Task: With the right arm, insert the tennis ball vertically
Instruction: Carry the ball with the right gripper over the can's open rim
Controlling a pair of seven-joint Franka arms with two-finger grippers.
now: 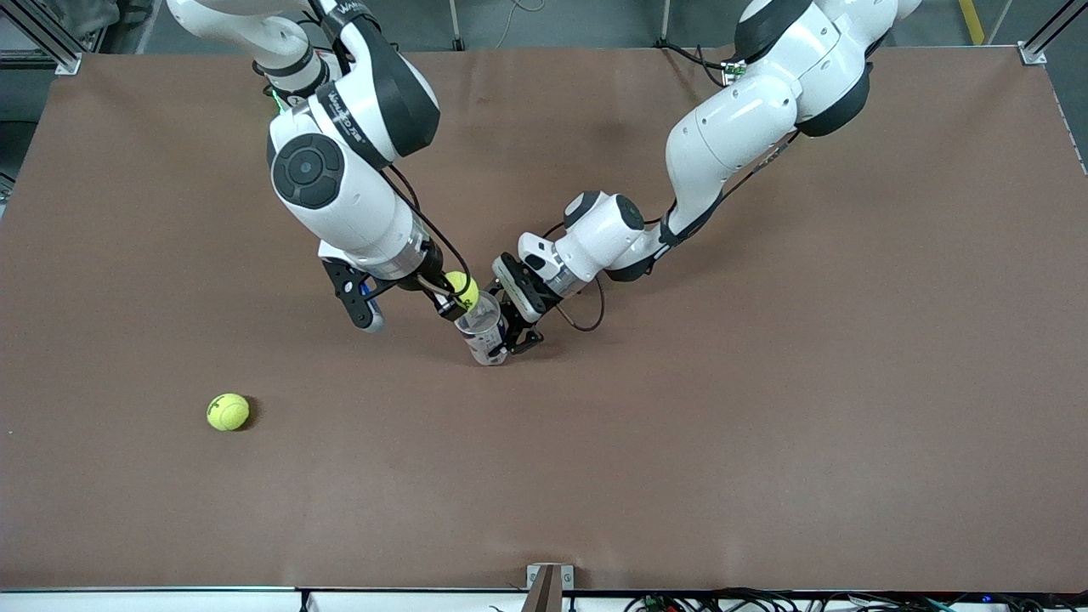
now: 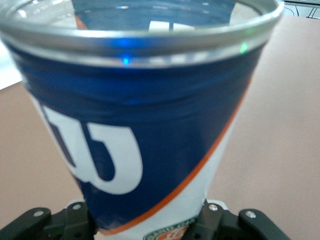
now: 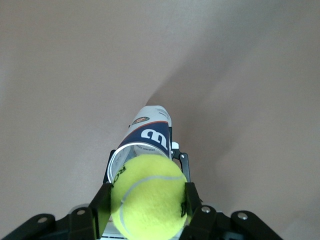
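- Loose ball (image 1: 228,411) lies on the surface (image 1: 765,425), nearest the camera, toward the right arm's end.
- Left hand (image 1: 515,331) grips the can (image 1: 483,328), standing open-mouthed mid-surface.
- Right hand (image 1: 455,299) clamps a second ball (image 1: 463,288) just over the can's rim (image 3: 139,147).

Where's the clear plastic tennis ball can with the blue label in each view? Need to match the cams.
Front view: the clear plastic can with the blue label stands mid-table, held by the left gripper.
Left wrist view: the can fills the picture, open rim uppermost.
Right wrist view: the can sits just past the yellow tennis ball held in the right gripper.
Shared landmark: the white W logo on the label.
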